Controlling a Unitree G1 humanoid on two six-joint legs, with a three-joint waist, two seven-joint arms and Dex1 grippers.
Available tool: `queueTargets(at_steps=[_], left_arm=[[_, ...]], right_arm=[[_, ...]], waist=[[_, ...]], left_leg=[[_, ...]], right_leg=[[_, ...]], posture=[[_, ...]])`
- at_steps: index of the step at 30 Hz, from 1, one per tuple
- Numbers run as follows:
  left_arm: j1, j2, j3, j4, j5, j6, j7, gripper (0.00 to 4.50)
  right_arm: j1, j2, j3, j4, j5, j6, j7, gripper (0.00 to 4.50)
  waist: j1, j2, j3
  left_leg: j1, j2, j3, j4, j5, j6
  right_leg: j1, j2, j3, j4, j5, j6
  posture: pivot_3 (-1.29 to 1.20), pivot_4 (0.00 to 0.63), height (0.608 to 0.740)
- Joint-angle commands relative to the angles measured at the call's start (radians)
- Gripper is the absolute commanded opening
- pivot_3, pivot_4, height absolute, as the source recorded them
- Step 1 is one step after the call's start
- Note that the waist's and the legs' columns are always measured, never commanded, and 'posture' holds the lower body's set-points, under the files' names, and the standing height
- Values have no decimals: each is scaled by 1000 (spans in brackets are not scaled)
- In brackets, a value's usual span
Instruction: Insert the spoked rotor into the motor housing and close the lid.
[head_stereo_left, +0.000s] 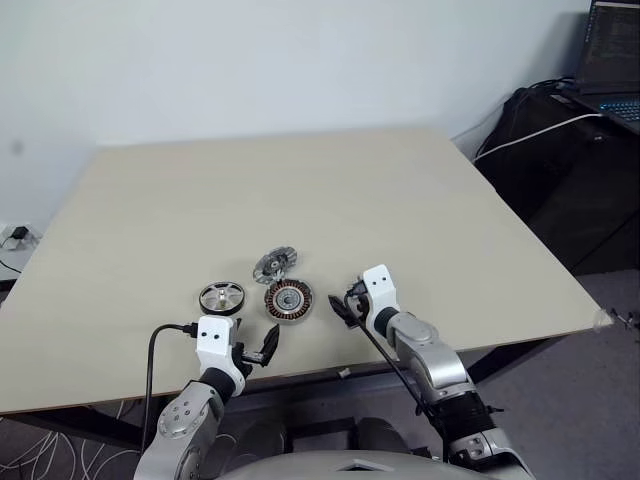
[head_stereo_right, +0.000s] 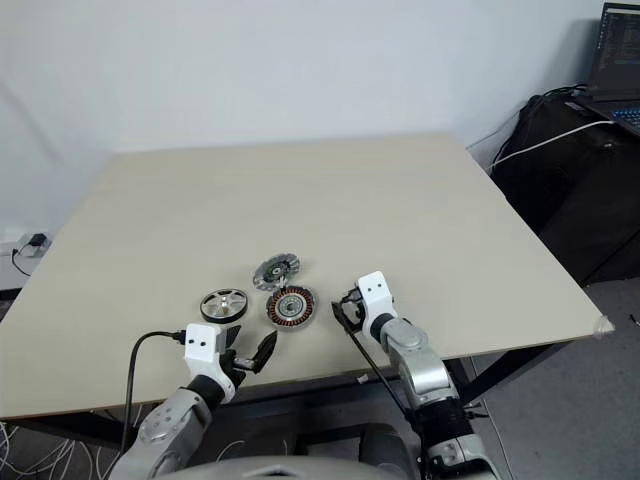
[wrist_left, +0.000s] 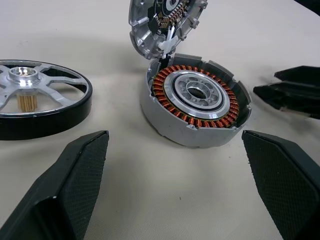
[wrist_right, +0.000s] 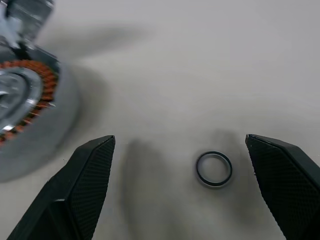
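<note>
The three parts sit close together near the tabletop's (head_stereo_left: 420, 200) front edge: the spoked rotor (head_stereo_left: 221, 298) lies flat toward my left, the motor housing (head_stereo_left: 288, 300) just beside it with its copper windings facing up, and the lid (head_stereo_left: 273, 266) stands tilted open at the housing's far side, apparently hinged to it.

The main risk, as I judge it, is my right gripper (head_stereo_left: 344, 306) — it is near the housing's right side, and a careless sweep could nudge the housing or knock the raised lid shut before the rotor is in. A small dark ring (wrist_right: 214, 169) lies on the tabletop between my right fingers; I could pinch or scatter it by mistake. The rotor is thin and flat, so a poor grip on its rim may let it slip or seat crooked.

My left gripper (head_stereo_left: 256, 352) hovers at the front edge, jaws spread wide and holding nothing, aimed at the housing. My right gripper reaches forward and slightly down from the right, likewise wide and empty.
</note>
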Motion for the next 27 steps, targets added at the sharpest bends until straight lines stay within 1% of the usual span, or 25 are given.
queueTargets(at_steps=[1, 7, 8, 10, 18, 24, 27], left_arm=[[-9, 1, 0, -34, 1, -11, 0, 4500], [-14, 1, 0, -38, 3, -10, 2, 4500], [-13, 1, 1, -38, 3, -12, 3, 4500], [-12, 1, 2, -37, 4, -14, 4, 4500], [-15, 5, 10, -38, 2, -17, 3, 4500], [-21, 7, 15, -36, 2, -15, 3, 4500], [-25, 7, 14, -33, 2, -14, 3, 4500]], right_arm=[[-49, 7, -17, 37, -7, -47, 3, 4484], [-74, 11, -22, 102, -14, -69, 9, 4484], [-73, 13, -22, 109, -14, -70, 9, 4191], [-70, 15, -22, 117, -15, -73, 10, 3869], [-39, 22, -36, 89, -15, -76, 10, 1328], [3, 15, -46, 14, -10, -65, 10, 1328], [22, 25, -38, -84, 10, -48, 23, 1328]], waist=[[0, 0, 0], [-6, 1, 0], [-6, 1, 0], [-9, 1, -1], [-22, 2, -2], [-22, 4, -3], [-22, 4, -2]], left_leg=[[0, 0, 0, 0, 0, 0], [0, 0, 0, 0, 0, 1], [1, 0, 0, 0, 0, 1], [1, 0, 0, 0, 0, 1], [1, 0, 0, 0, 0, 1], [1, 0, 0, 0, 0, 1], [1, 0, 0, 0, 0, 0]], right_leg=[[0, 0, 0, 0, 0, 0], [0, 0, 0, 0, 0, 0], [0, 0, 0, 0, 0, 0], [1, 0, 0, 0, 0, 0], [1, 0, 0, 1, 0, 0], [1, 0, 0, 1, 0, 0], [0, 0, 0, 1, 0, 0]], posture=[[0, 0, 740], [0, 0, 740], [0, 0, 740], [0, 0, 740], [0, 0, 740], [0, 0, 740], [0, 0, 740]])
